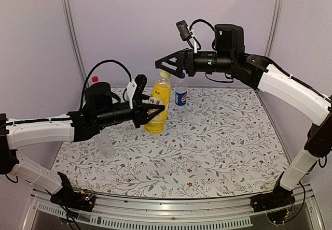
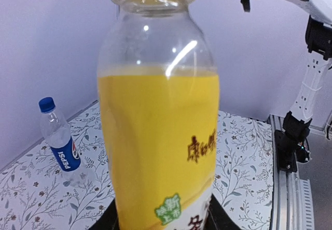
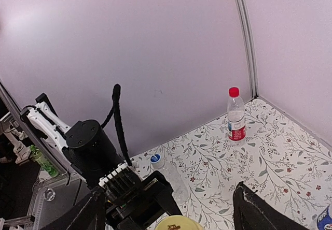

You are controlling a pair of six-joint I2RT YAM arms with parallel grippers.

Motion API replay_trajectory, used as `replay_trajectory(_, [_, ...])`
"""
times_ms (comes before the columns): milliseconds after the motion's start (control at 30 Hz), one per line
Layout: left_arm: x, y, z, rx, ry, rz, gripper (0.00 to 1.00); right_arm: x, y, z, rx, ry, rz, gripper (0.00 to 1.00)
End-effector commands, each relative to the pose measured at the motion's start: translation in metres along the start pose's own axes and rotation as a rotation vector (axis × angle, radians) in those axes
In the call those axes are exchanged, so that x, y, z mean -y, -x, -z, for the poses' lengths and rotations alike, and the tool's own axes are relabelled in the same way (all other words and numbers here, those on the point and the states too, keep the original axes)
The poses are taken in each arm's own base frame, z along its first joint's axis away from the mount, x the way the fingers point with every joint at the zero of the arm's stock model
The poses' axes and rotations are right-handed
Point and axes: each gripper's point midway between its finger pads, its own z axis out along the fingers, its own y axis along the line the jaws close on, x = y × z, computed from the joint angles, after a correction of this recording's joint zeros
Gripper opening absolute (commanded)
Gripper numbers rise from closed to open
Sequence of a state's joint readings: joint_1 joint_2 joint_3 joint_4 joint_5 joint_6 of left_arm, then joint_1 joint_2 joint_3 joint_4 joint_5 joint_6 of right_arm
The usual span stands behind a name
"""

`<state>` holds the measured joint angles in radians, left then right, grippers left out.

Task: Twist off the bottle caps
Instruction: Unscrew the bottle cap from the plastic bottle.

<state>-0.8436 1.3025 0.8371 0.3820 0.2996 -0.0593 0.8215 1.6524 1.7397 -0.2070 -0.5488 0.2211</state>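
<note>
My left claw [image 1: 155,111] clamps the yellow bottle [image 1: 162,92]; my right claw [image 1: 158,63] hangs wide open, the cap [image 3: 179,224] just beneath it.

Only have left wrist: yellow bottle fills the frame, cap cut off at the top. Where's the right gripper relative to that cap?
Observer: The right gripper hangs open directly over the cap of the yellow bottle. In the right wrist view the cap sits between its two fingers, not clamped.
Operator: I only see the Pepsi one besides that. Anything else capped out there?
Observer: A red-capped bottle stands upright, cap on, at the back behind the left arm.
</note>
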Motion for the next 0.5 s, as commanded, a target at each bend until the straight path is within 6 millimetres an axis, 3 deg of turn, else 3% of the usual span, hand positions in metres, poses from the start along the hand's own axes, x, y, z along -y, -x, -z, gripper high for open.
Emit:
replay_trajectory(0, [-0.008,0.013,0.001,0.018,0.081,-0.027,0.14,0.015,0.016,0.001,0.08,-0.179,-0.047,0.81])
replay_trajectory(467, [-0.01,0.016,0.004,0.027,0.106,-0.033,0.14,0.029,-0.016,-0.018,0.01,-0.209,-0.102,0.69])
